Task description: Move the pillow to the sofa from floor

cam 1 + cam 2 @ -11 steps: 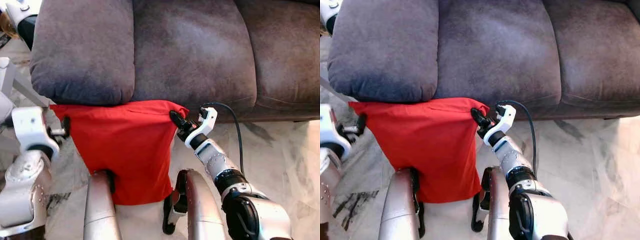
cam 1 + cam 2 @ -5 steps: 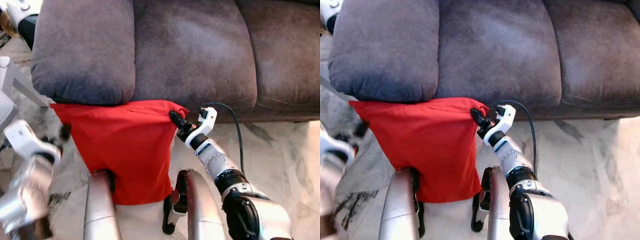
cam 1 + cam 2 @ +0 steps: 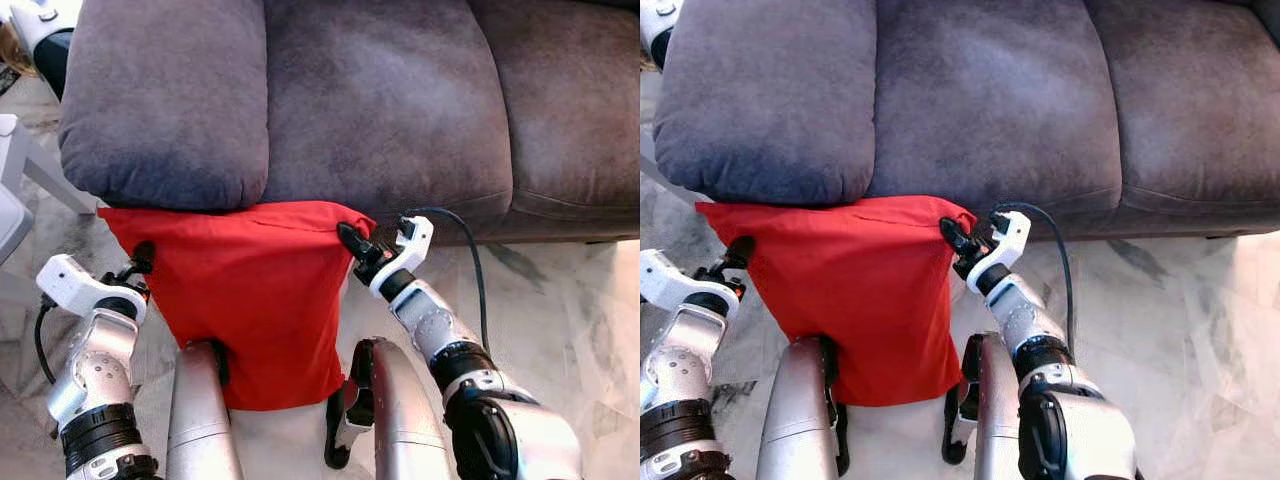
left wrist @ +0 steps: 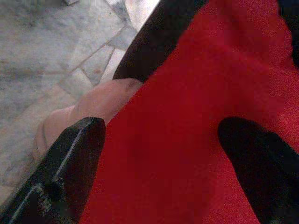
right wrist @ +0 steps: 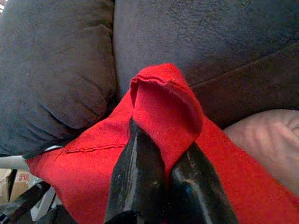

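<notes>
While the red pillow (image 3: 250, 295) stands upright on the floor (image 3: 560, 300), its upper edge touches the front of the gray sofa (image 3: 380, 110), just under the seat cushions. The right end effector (image 3: 350, 240) sits at the pillow's upper corner on the robot's right, and its two black fingers (image 5: 140, 172) are pressed together with a fold of the red fabric pinched between them. In the right wrist view that corner bunches up into a small peak above the fingertips, with the sofa cushions right behind it.

The left end effector (image 3: 140, 258) is at the pillow's opposite side, near the upper corner on the robot's left. In the left wrist view its fingers (image 4: 70, 163) are spread wide apart, with red fabric showing between them; whether either finger touches the cloth cannot be told. Pale stone floor shows beyond the pillow's edge there.

The pillow's lower part lies between the robot's two silver legs (image 3: 200, 410), with its bottom edge hidden partly behind them. A black cable (image 3: 470, 255) loops from the right wrist over the floor beside the sofa.
</notes>
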Controlling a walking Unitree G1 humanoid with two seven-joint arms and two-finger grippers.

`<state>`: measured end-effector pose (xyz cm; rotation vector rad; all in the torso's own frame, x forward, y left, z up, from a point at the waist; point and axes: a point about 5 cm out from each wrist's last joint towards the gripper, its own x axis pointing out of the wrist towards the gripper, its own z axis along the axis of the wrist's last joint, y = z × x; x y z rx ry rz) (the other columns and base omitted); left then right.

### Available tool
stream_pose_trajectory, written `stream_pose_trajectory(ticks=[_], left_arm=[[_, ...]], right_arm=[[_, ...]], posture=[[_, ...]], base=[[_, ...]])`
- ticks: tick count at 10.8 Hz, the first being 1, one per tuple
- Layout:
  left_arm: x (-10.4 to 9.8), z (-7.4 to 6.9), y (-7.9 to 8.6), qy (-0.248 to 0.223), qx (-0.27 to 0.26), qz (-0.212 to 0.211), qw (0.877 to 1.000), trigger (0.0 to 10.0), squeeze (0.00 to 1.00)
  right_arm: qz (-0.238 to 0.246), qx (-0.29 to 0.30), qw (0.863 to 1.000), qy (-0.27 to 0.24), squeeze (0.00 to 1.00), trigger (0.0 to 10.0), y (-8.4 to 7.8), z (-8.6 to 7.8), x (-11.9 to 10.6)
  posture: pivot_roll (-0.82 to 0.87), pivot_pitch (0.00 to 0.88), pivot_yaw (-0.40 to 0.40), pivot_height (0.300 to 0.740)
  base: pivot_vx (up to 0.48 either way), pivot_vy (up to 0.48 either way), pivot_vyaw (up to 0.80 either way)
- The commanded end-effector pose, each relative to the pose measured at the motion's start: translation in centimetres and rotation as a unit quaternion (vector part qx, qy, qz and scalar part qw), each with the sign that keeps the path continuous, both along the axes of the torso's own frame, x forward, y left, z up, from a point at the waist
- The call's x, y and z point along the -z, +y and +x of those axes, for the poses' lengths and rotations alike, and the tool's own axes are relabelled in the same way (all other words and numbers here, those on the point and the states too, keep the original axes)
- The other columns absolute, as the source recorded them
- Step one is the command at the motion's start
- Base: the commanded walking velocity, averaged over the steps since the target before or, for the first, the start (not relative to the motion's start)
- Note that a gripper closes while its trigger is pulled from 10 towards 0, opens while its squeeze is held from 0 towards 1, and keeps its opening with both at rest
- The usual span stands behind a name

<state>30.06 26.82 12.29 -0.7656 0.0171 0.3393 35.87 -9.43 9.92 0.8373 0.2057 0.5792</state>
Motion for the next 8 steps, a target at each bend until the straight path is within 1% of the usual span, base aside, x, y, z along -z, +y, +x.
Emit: stream_pose_trajectory(ticks=[1, 2, 3, 4, 5, 6, 8], left_arm=[[0.4, -0.5, 0.5, -0.040, -0.020, -0.032, 0.998, 10.0, 0.00], [-0.1, -0.4, 0.7, -0.070, -0.022, -0.041, 0.996, 10.0, 0.00], [0.0, -0.2, 1.0, -0.067, -0.027, -0.041, 0.997, 10.0, 0.00], [0.7, 0.2, 0.8, -0.062, -0.012, -0.064, 0.996, 10.0, 0.00], [1.4, 0.6, 0.0, -0.042, 0.030, -0.058, 0.997, 10.0, 0.00], [2.3, 1.2, -1.1, -0.012, 0.073, -0.037, 0.997, 10.0, 0.00], [2.9, 2.0, -1.9, 0.003, 0.103, -0.004, 0.995, 10.0, 0.00]], right_arm=[[-0.003, -0.003, 1.000, 0.013, 0.00, 0.0, -0.3, -0.6, 1.0], [-0.002, -0.003, 1.000, 0.013, 0.00, 0.0, -0.3, -0.6, 1.0], [-0.001, -0.005, 1.000, 0.011, 0.00, 0.0, -0.2, -0.7, 0.9], [0.000, -0.007, 1.000, 0.010, 0.00, 0.0, -0.2, -0.7, 0.9], [0.000, -0.008, 1.000, 0.009, 0.00, 0.0, -0.3, -0.7, 0.8], [0.000, -0.008, 1.000, 0.009, 0.00, 0.0, -0.3, -0.7, 0.8], [0.002, -0.008, 1.000, 0.006, 0.00, 0.0, -0.5, -0.7, 0.7]], posture=[[0.19, 0.426, -0.173, 0.592], [0.18, 0.428, -0.176, 0.592], [0.17, 0.429, -0.178, 0.592], [0.17, 0.432, -0.182, 0.592], [0.16, 0.434, -0.184, 0.592], [0.16, 0.437, -0.186, 0.592], [0.14, 0.437, -0.190, 0.592]], base=[[0.000, 0.000, 0.00], [0.000, 0.000, 0.00], [0.000, 0.000, 0.00], [0.000, 0.000, 0.00], [0.000, 0.000, 0.00], [0.000, 0.000, 0.00], [0.000, 0.000, 0.00]])
